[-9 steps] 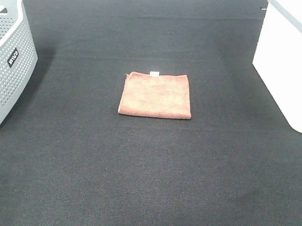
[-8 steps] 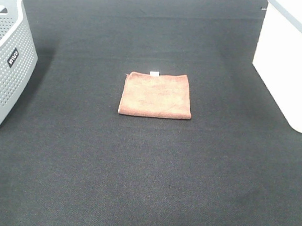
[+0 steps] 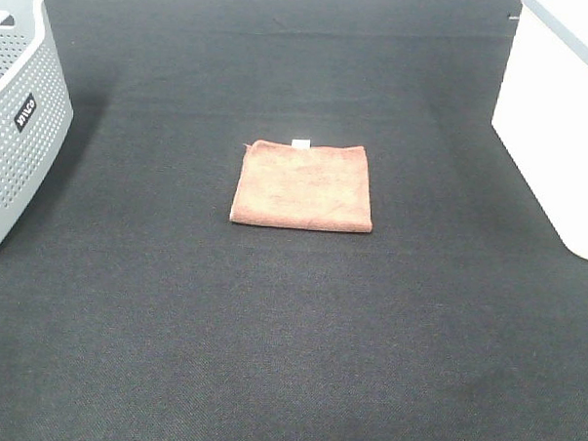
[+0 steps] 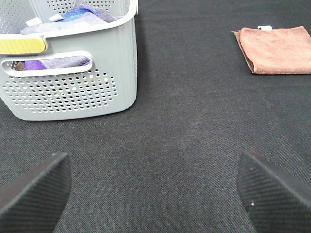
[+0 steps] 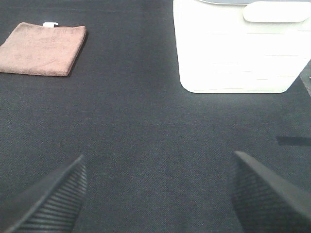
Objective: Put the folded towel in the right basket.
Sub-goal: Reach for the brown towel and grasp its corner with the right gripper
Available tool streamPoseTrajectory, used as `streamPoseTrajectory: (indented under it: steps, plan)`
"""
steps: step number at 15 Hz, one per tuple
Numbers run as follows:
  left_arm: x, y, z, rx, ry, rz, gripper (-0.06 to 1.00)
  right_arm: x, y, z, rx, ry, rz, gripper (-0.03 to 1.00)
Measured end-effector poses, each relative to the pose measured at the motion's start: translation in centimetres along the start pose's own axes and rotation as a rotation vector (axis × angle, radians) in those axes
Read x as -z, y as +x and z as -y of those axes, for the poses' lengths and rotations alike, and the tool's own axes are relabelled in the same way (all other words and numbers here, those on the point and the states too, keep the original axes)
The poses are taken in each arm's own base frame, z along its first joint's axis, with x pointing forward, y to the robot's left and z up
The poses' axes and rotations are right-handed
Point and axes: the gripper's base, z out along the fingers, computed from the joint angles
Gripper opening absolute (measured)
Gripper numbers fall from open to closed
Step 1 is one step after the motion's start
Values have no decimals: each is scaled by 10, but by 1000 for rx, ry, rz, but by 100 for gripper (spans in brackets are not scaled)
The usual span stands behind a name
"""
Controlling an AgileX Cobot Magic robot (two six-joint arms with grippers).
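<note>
The folded towel (image 3: 303, 186) lies flat on the black mat (image 3: 269, 356) at mid-table, well apart from both baskets. Only my wrist views show my grippers: my left gripper (image 4: 155, 191) and right gripper (image 5: 158, 194) both stand spread wide, holding nothing. My left wrist view best shows coloured cloths (image 4: 80, 17), perhaps towels, inside the grey basket (image 4: 73, 92). My right wrist view shows the white right basket (image 5: 233, 58) across its full front, which the high view crops.

Of the left pincer (image 4: 154, 194) only two fingers (image 4: 34, 194) are seen: black, wedge-shaped and covered with a fine ribbed texture. The right pincer (image 5: 155, 194) is shown with similar dark, finely ridged fingers (image 5: 265, 194).
</note>
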Motion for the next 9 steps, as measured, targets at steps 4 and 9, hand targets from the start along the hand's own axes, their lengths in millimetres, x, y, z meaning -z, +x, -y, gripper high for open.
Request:
streamPoseTrajectory:
  steps: [4,9]
  plan:
    - [0,0,0,0,0,0,87,0,0,0,0,0,0,76]
    - [0,0,0,0,0,0,87,0,0,0,0,0,0,76]
